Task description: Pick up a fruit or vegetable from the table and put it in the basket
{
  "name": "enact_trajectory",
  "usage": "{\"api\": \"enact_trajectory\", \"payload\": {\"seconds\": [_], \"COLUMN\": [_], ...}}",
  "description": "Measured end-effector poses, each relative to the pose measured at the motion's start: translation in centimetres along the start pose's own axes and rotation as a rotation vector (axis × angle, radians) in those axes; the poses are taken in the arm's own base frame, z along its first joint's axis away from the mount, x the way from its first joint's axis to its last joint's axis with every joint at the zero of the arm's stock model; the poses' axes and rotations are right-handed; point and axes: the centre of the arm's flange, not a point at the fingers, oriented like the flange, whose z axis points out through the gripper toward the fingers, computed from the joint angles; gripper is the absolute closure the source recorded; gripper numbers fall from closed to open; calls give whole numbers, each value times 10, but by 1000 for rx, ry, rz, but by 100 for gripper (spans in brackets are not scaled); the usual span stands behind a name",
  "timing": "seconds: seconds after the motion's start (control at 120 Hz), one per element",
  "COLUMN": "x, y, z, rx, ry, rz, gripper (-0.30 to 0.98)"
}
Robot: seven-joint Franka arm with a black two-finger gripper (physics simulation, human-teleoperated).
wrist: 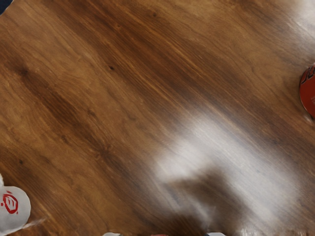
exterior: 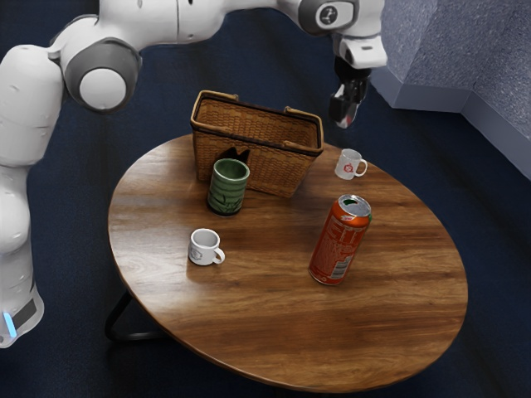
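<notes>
High at the back, beyond the basket's right end in the exterior view, my gripper (exterior: 343,113) hangs above the white mug. A small red thing (exterior: 348,122) shows at its fingertips, mostly hidden; its kind cannot be told. In the wrist view the gripper (wrist: 164,234) has pale fingertips at the lower edge, with a sliver of the red thing (wrist: 159,235) between them; it appears shut on this. The wicker basket (exterior: 282,168) stands upright at the table's back, its top uncovered and its handles folded at the rim.
Near the basket are a white mug with a red mark (exterior: 348,165) and a green cup (exterior: 227,187). Another white mug (exterior: 204,248) and a tall red can (exterior: 338,242) stand farther forward on the round wooden table (exterior: 382,332). A bit of green shows by the can's top.
</notes>
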Motion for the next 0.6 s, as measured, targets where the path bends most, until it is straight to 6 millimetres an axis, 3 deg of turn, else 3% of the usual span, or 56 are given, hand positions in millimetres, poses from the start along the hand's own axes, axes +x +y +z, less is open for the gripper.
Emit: {"api": "enact_trajectory", "payload": {"seconds": [0.058,0.133,0.233,0.358,0.433,0.517,0.6], "x": [-11,-42,-89,-124,-135,-136,-134], "y": [6,-1,4,2,1,2,4], "z": [-33,-48,-55,-42,-38,-36,-34], "rx": [32,36,2,-45,-61,-71,-78], "ry": [8,-26,-85,-137,-154,-163,-169], "rz": [-10,-68,-149,-219,-244,-252,-259], "gripper": [53,53,53,53,52,29,16]}}
